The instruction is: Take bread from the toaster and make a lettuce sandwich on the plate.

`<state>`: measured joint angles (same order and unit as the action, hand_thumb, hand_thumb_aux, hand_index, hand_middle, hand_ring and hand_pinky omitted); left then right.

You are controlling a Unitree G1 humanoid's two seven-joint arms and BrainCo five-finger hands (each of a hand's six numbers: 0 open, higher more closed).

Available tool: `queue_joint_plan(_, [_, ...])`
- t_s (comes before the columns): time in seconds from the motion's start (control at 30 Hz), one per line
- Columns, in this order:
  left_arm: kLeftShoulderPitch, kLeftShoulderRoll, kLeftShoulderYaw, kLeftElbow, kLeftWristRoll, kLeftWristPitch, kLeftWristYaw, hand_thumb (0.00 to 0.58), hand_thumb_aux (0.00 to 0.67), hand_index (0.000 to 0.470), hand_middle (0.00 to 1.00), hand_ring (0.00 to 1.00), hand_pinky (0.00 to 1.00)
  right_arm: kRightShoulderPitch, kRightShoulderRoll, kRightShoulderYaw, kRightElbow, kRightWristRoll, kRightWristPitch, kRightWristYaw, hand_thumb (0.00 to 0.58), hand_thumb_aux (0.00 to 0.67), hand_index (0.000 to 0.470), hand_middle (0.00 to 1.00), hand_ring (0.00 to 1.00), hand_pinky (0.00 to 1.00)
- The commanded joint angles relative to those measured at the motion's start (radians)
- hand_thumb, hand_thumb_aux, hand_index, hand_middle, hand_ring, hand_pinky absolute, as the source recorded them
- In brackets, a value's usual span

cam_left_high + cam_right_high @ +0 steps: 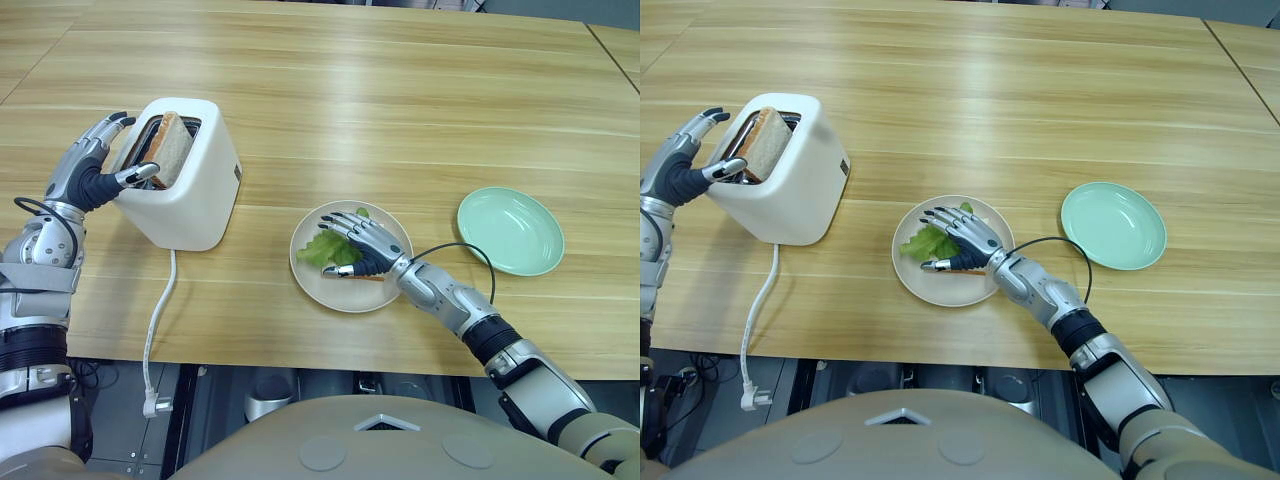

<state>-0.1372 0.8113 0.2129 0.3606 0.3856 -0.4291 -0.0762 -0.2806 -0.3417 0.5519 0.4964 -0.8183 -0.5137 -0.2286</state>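
Observation:
A white toaster [195,200] stands at the left of the wooden table with a slice of bread [172,150] sticking up out of its slot, tilted. My left hand [95,170] is at the toaster's left top edge, fingers extended; its thumb tip lies by the slice and it holds nothing. On the beige plate [330,290] near the front edge lies green lettuce [318,250]. My right hand [365,245] rests flat and open over the lettuce. A brown edge of another bread slice [368,276] peeks out under the palm.
A light green dish [510,230] sits to the right of the plate. The toaster's white cord [155,330] runs over the table's front edge, its plug hanging below. Bare wood stretches across the far half of the table.

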Motion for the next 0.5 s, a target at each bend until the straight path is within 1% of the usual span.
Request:
queue_joint_plan(0.03, [0.007, 0.015, -0.030, 0.029, 0.022, 0.019, 0.000, 0.000, 0.000, 0.000, 0.00, 0.00, 0.00, 0.004, -0.006, -0.001, -0.007, 0.002, 0.000, 0.001, 0.000, 0.000, 0.000, 0.00, 0.00, 0.00])
queue_joint_plan(0.27, [0.007, 0.030, -0.051, 0.051, 0.048, 0.029, 0.008, 0.000, 0.000, 0.000, 0.00, 0.00, 0.00, 0.014, -0.007, -0.018, -0.045, 0.016, -0.005, -0.017, 0.000, 0.000, 0.000, 0.00, 0.00, 0.00])
queue_joint_plan(0.3, [0.006, 0.031, -0.055, 0.054, 0.049, 0.028, 0.008, 0.023, 0.013, 0.009, 0.00, 0.00, 0.00, 0.016, -0.007, -0.021, -0.052, 0.019, -0.007, -0.022, 0.000, 0.000, 0.000, 0.00, 0.00, 0.00])
queue_joint_plan(0.33, [0.005, 0.032, -0.059, 0.055, 0.049, 0.027, 0.008, 0.023, 0.013, 0.009, 0.00, 0.00, 0.00, 0.017, -0.007, -0.024, -0.059, 0.022, -0.008, -0.026, 0.000, 0.000, 0.000, 0.00, 0.00, 0.00])
queue_joint_plan(0.37, [0.005, 0.032, -0.062, 0.056, 0.050, 0.026, 0.008, 0.179, 0.113, 0.078, 0.00, 0.00, 0.00, 0.018, -0.007, -0.028, -0.065, 0.024, -0.009, -0.029, 0.000, 0.000, 0.000, 0.00, 0.00, 0.00])
queue_joint_plan(0.4, [0.005, 0.032, -0.065, 0.056, 0.049, 0.023, 0.007, 0.275, 0.184, 0.126, 0.00, 0.00, 0.00, 0.019, -0.006, -0.032, -0.070, 0.027, -0.011, -0.031, 0.000, 0.000, 0.000, 0.00, 0.00, 0.00])
queue_joint_plan(0.43, [0.005, 0.032, -0.068, 0.056, 0.045, 0.018, 0.004, 0.275, 0.184, 0.126, 0.00, 0.00, 0.00, 0.019, -0.006, -0.035, -0.074, 0.030, -0.013, -0.031, 0.000, 0.000, 0.000, 0.00, 0.00, 0.00])
queue_joint_plan(0.47, [0.007, 0.030, -0.069, 0.051, 0.037, 0.013, -0.002, 0.432, 0.331, 0.227, 0.00, 0.00, 0.00, 0.019, -0.005, -0.037, -0.075, 0.032, -0.014, -0.030, 0.000, 0.000, 0.000, 0.00, 0.00, 0.00])
queue_joint_plan(0.5, [0.010, 0.028, -0.070, 0.044, 0.030, 0.009, -0.007, 0.432, 0.331, 0.227, 0.00, 0.00, 0.00, 0.017, -0.004, -0.037, -0.074, 0.033, -0.014, -0.029, 0.000, 0.000, 0.000, 0.00, 0.00, 0.00])
